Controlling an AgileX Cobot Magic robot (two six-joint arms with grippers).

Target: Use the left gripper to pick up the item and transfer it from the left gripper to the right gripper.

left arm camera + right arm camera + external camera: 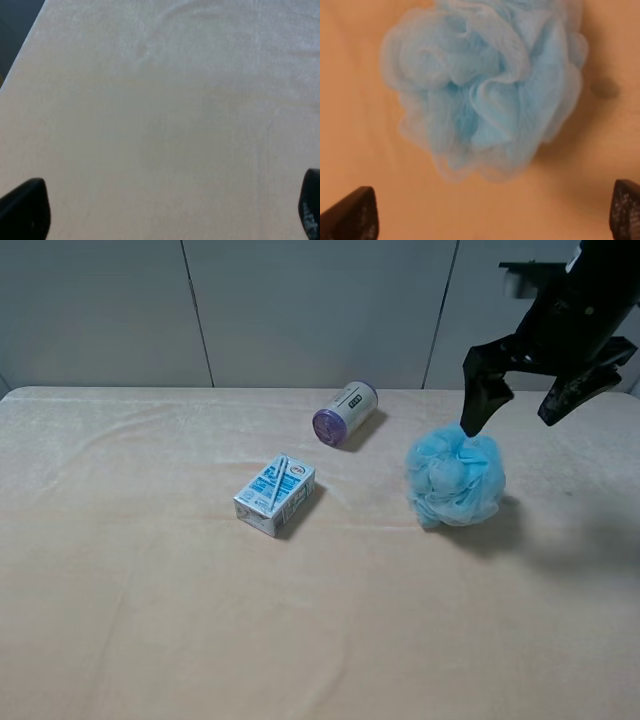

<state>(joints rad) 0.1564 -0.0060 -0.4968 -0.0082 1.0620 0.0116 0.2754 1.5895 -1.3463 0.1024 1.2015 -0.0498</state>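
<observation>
The item, a fluffy light blue mesh pouf [455, 478], lies on the beige tablecloth at the right. My right gripper [510, 420] hangs just above it, open, with the jaws spread wide and nothing between them. One of its fingertips [470, 423] is close to the pouf's top. In the right wrist view the pouf [485, 95] fills the picture beyond the open right gripper [487, 215]. The left gripper [167, 210] is open over bare cloth, with only its fingertips [25, 212] showing. It is out of the exterior view.
A blue-white drink carton [275, 495] lies near the table's middle. A purple-lidded can [345, 412] lies on its side behind it. The table's far edge [200, 390] meets a grey panelled wall.
</observation>
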